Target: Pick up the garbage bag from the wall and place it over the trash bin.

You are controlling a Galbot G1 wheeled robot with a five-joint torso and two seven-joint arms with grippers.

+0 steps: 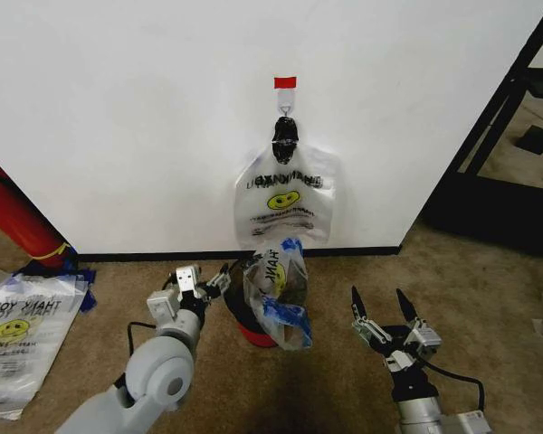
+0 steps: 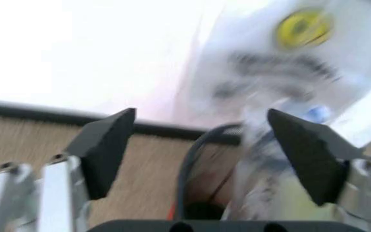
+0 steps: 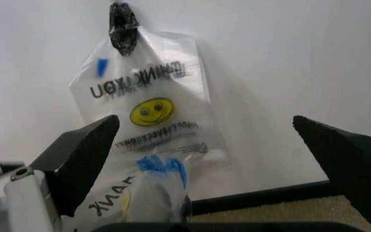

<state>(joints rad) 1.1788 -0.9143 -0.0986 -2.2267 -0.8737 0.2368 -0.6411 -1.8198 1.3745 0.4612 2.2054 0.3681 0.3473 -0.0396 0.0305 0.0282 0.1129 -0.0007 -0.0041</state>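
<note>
Left gripper [image 1: 219, 280]: well above the carpet, jaws spread wide and holding nothing; its fingertips [image 2: 108, 147] are just left of the rim of the trash bin.
Right gripper [image 1: 381, 309]: high above the carpet, jaws spread wide and holding nothing, well apart from the bin.
Garbage bag [image 1: 276, 285]: crumpled, draped loosely over the trash bin, between the two grippers and nearer the left one; one left fingertip appears to touch it, though contact cannot be confirmed. Blue strips show on its folds.
Trash bin [image 1: 242, 312]: black mesh with a red base, standing on the carpet just ahead of the left gripper, largely covered by the bag.
Bunched bags [image 1: 284, 194]: hanging beyond both grippers under a black clip [image 1: 285, 137], smiley print facing out.
Wall [image 1: 127, 108]: white, black baseboard, red tape tab [image 1: 285, 82] above the clip.
Flat bag stack [image 1: 23, 330]: on the carpet, well outboard of the left gripper.
Red cylinder [image 1: 14, 217]: beyond that stack, against the wall.
</note>
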